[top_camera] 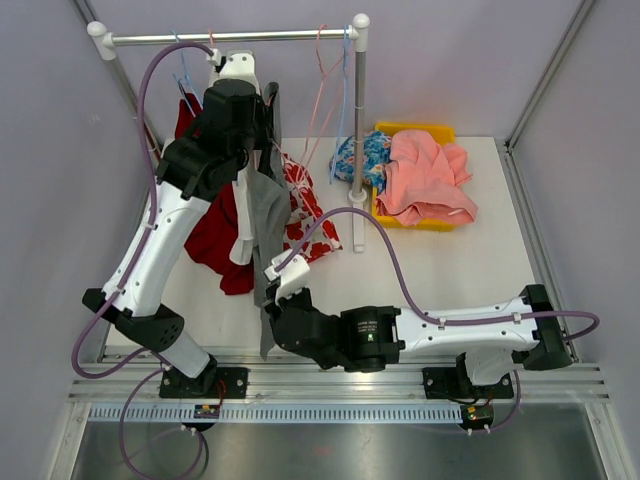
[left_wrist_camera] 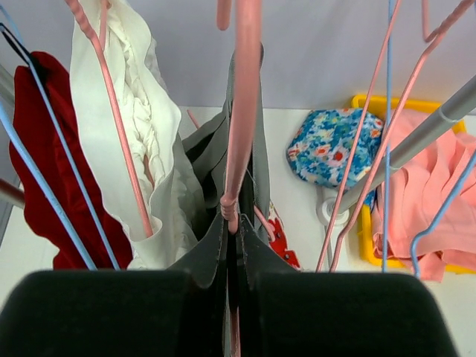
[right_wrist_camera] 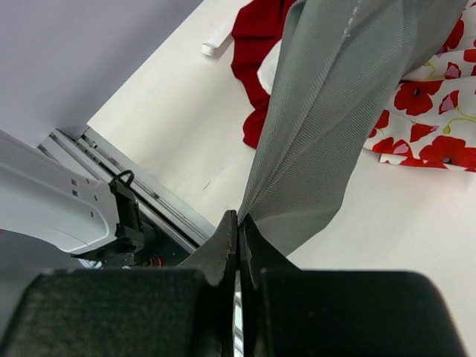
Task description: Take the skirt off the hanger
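Grey ribbed fabric skirt hangs from a thin pink plastic hanger on the metal rail above the far-left corner of the surface. Its length drops over the left half, toward the near edge. Left arm is raised steeply, elbow bent, wrist up under the rail. The left fingers are pressed together where the hanger's wire meets the grey waistband, apparently clamped on the hanger itself. Right arm lies low along the near edge, folded back leftward. The right fingers are pinched tight on the skirt's side edge above the hem, which runs taut from the pinch up toward the rail. Crowded neighbours on the rail are a dark red garment, a white ruffled garment and empty blue wire hangers. A white cloth with red poppies lies on the surface under the skirt. Judgement: the step is pulling the skirt free by the side edge while the hanger is held steady. Best done with a firm upper hold and a smooth pull downward and toward the near edge. Jerking risks dragging the hanger along the rail or snagging the neighbouring garments. How the waistband is fixed to the hanger is hidden. If it is clipped, a straight pull may stretch the fabric.
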Controlling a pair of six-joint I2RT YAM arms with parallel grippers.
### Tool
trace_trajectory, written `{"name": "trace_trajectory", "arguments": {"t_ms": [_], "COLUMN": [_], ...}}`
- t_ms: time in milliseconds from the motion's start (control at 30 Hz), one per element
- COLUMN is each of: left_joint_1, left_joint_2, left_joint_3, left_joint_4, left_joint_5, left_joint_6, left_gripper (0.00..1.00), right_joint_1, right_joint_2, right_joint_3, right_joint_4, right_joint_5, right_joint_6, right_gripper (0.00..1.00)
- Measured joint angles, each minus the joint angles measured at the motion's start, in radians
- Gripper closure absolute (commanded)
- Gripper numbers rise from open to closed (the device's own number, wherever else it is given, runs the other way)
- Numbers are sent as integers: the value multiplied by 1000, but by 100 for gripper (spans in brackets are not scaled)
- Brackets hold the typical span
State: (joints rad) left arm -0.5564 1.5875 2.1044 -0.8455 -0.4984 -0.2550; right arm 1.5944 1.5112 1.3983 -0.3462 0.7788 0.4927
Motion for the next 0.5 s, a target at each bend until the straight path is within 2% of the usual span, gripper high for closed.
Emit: {"name": "trace_trajectory", "arguments": {"t_ms": [267, 500], "left_joint_1": [1, 15], "left_joint_2": [19, 32], "left_joint_3": [58, 55], "left_joint_4": [-67, -97], "left_joint_5": [-2, -28], "left_joint_6": [53, 65], "left_gripper": [100, 100], "right_joint_1": [72, 127], "right_joint_2": [55, 154], "right_joint_3": [-8, 95], "right_joint_4": [-1, -110], "right_joint_5": [145, 269], "right_joint_6": [90, 138], "right_gripper": [100, 100]}}
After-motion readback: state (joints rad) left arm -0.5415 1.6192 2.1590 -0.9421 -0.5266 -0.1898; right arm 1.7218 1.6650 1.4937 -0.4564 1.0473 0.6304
